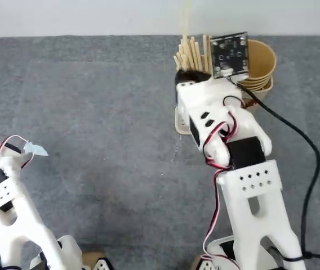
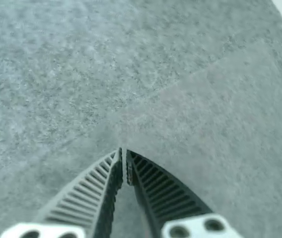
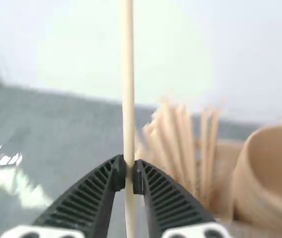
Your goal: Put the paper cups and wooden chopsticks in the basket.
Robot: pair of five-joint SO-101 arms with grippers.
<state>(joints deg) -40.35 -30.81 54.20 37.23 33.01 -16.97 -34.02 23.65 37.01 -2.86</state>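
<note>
Right gripper pinches 1 upright chopstick, top cut off, near partly cropped paper cups; left gripper pressed closed over grey mat.

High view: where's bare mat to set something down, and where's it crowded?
Free: the wide grey mat between the left arm and right arm. Narrower strip outboard of the right arm, crossed by a black cable. Crowded: far edge, with bundled chopsticks, paper cups, right gripper clamping a chopstick.
</note>
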